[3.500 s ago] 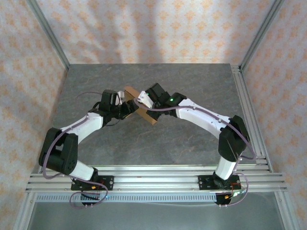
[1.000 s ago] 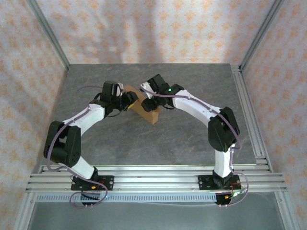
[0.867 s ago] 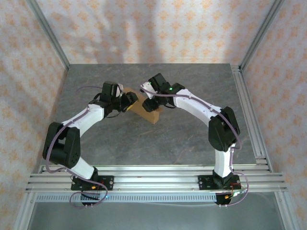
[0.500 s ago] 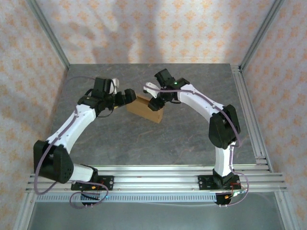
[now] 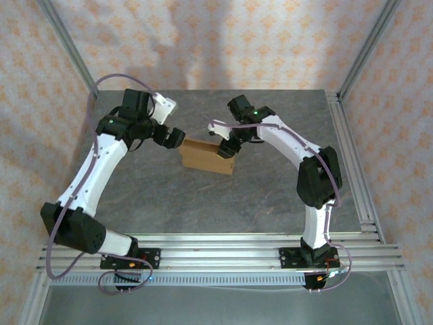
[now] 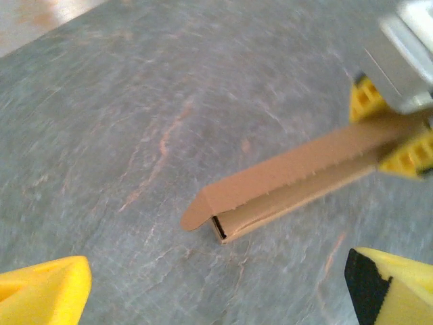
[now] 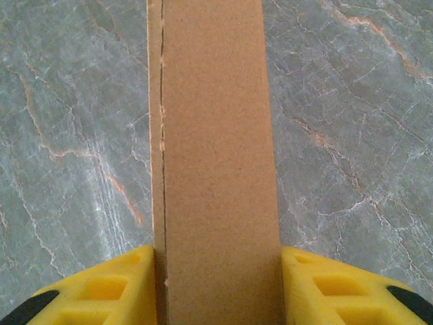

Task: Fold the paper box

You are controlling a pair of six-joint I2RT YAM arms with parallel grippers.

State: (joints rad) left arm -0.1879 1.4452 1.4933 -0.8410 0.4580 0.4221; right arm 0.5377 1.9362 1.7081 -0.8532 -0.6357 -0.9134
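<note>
Clamping paper box (image 5: pixel 205 156) edge, right end effector (image 7: pixel 216 288), left end effector (image 5: pixel 173 137) spread wide, apart.

Both the left arm (image 5: pixel 91 172) and right arm (image 5: pixel 287 141) had white link shells and black joint housings. A mauve cable (image 5: pixel 115 76) looped above the left one at upper left. A green light (image 5: pixel 255 112) glowed near upper centre. The left gripper (image 6: pixel 216 298) and right gripper (image 7: pixel 220 291) had yellow fingers (image 6: pixel 47 291) with black patches.
</note>
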